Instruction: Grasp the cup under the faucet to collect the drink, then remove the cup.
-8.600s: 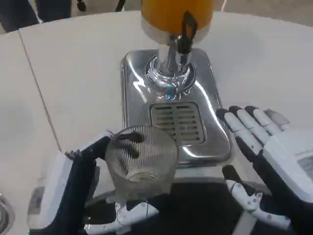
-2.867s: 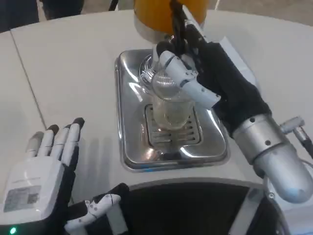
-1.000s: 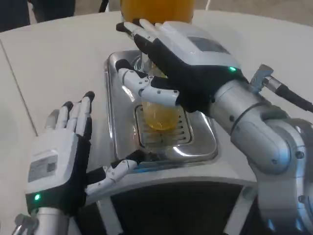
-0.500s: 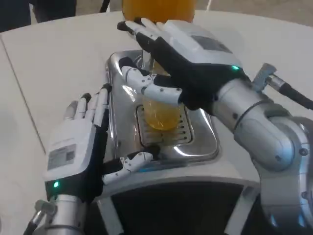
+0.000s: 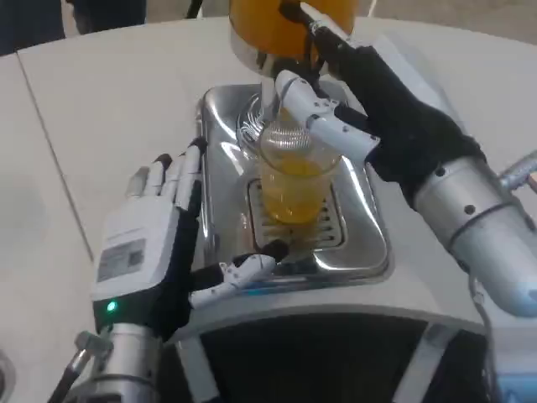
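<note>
We are looking down at a ribbed clear cup (image 5: 294,180) standing upright on the slotted grille (image 5: 295,220) of the chrome drip tray (image 5: 220,126), centre of the frame, about half full of orange drink. It is sitting directly below the dispenser's orange tank (image 5: 273,21) at the top edge.

Our left hand (image 5: 159,243) is hovering at lower left, just beside the tray's left rim, holding nothing, with its fingers (image 5: 172,180) straight and loosely spread toward the top of the frame and its thumb reaching right across the tray's front lip. The cup is lying to the right of and slightly above this palm, its long axis vertical, so any side grasp is turning on a short sideways reach over the rim.

Our right hand (image 5: 369,109) is reaching in from the right toward the tap at upper centre. Its white fingers (image 5: 323,122) are crossing above the cup's mouth; they appear to be working the lever rather than gripping the glass, though contact is hard to confirm.

The right hand is hiding the spout and lever, so we cannot tell whether drink is running. The tank is cut off by the frame's top.
</note>
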`<move>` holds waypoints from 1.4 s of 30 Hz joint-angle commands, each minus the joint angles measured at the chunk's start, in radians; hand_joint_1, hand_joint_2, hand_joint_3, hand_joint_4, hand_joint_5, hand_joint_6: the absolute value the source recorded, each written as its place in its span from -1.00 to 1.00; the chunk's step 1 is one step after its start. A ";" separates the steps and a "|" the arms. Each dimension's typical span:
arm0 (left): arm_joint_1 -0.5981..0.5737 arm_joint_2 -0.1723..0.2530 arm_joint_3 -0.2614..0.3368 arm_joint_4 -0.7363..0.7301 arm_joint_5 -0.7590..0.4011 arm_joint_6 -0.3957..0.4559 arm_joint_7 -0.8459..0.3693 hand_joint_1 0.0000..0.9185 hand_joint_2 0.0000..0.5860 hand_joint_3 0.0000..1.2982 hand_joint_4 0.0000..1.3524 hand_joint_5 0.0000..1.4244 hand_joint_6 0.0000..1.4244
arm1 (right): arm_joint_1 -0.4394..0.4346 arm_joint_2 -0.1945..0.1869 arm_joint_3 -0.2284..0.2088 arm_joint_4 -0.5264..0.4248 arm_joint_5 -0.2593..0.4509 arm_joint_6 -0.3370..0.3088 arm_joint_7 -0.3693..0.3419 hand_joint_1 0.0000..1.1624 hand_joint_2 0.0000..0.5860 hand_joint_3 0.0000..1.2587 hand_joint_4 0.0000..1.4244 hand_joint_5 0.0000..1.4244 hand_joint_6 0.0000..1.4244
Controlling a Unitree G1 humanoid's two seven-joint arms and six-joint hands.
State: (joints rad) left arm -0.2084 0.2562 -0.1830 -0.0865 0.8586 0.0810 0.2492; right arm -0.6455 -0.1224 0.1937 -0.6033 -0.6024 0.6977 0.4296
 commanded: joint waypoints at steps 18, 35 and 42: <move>-0.040 -0.005 -0.045 0.044 -0.022 -0.011 0.015 -0.87 -0.74 -1.00 -1.00 -1.00 -1.00 | 0.444 -0.450 -0.097 -0.293 -0.127 -0.364 0.090 -0.20 0.66 -0.97 -1.00 -1.00 -0.95; -0.114 -0.068 -0.066 0.131 -0.075 -0.019 0.033 -0.68 -0.81 -1.00 -1.00 -1.00 -1.00 | 0.784 -0.430 -0.275 -0.303 -0.087 -0.572 0.061 0.12 0.52 -1.00 -1.00 -1.00 -0.89; -0.224 -0.102 -0.060 0.281 -0.120 -0.033 0.084 -0.59 -0.81 -1.00 -1.00 -1.00 -1.00 | 0.830 -0.421 -0.290 -0.302 -0.086 -0.617 0.057 0.14 0.49 -1.00 -1.00 -1.00 -0.87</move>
State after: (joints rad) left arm -0.4020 0.1682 -0.2480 0.1430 0.7582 0.0617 0.3040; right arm 0.1664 -0.5504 -0.0810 -0.9024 -0.6872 0.1001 0.4987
